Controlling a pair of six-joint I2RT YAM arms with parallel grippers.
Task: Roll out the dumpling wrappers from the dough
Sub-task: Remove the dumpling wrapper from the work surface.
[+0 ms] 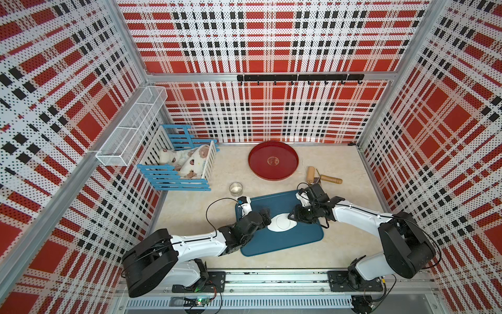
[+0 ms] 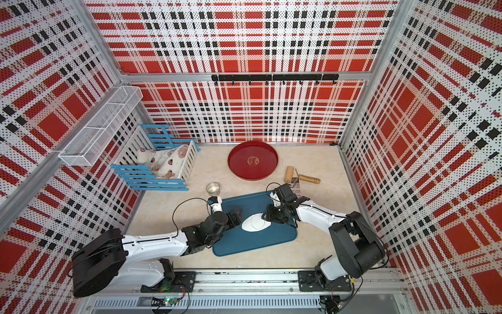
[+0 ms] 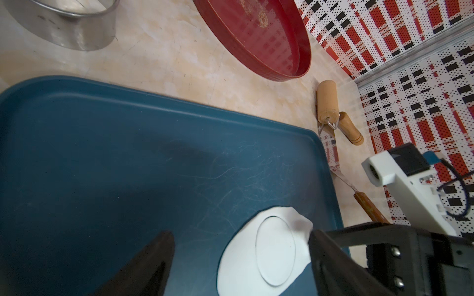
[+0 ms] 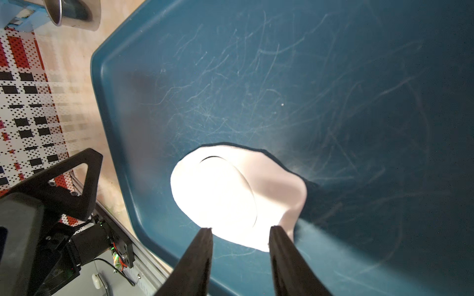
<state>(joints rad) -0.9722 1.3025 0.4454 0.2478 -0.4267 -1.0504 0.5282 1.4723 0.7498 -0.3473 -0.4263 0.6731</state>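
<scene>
The dough [image 1: 272, 227] [image 2: 245, 225] is a flat white sheet with uneven edges, lying on the blue tray [image 1: 271, 244] [image 2: 244, 244]. A neat round dumpling wrapper [image 1: 283, 221] [image 3: 275, 251] [image 4: 225, 194] is outlined inside the sheet by a thin cut line. My left gripper [image 1: 267, 217] [image 3: 240, 233] stands wide open at the sheet's left edge, holding nothing. My right gripper [image 1: 292, 217] [image 4: 241, 228] is open, its fingertips [image 4: 206, 230] over the sheet's right edge. Beside one finger that edge of the dough [image 4: 295, 194] curls up off the tray.
A metal ring [image 1: 235, 189] stands on the table behind the tray's left corner. A red round tray [image 1: 258, 171] sits at the back, with a wooden roller [image 1: 312, 175] to its right. A scraper with a wooden handle [image 3: 369, 207] lies by the blue tray. A blue-and-white crib [image 1: 173, 179] fills the back left.
</scene>
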